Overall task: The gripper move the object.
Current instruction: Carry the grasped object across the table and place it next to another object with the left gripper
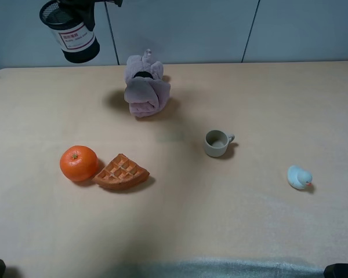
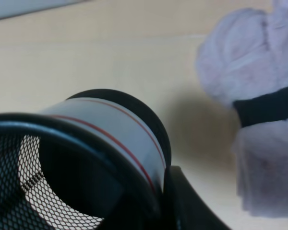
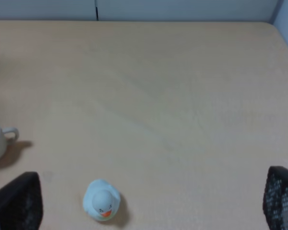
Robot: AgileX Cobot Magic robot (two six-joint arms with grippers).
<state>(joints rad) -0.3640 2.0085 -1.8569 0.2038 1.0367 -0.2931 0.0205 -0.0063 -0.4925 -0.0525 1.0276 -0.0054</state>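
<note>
Black wire mesh makes the cup (image 1: 75,32) light, stiff yet dentable, I judge; the left claw (image 1: 91,11) is clamped on its rim, the sensible hold, carrying it tilted in the air over the desk's (image 1: 35,104) far-left part, near the far edge. Bare room lies beneath; orange (image 1: 78,163) and waffle (image 1: 122,172) sit nearer, a lilac cloth (image 1: 146,87) just right. Further right are mug (image 1: 216,143) and duck (image 1: 298,177), and the right claw (image 3: 149,208), spread open and empty.

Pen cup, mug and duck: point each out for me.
pen cup (image 1: 77,39), exterior high view, on its white label.
mug (image 1: 216,141), exterior high view, inside its open mouth.
duck (image 3: 102,200), right wrist view, on its head.
</note>
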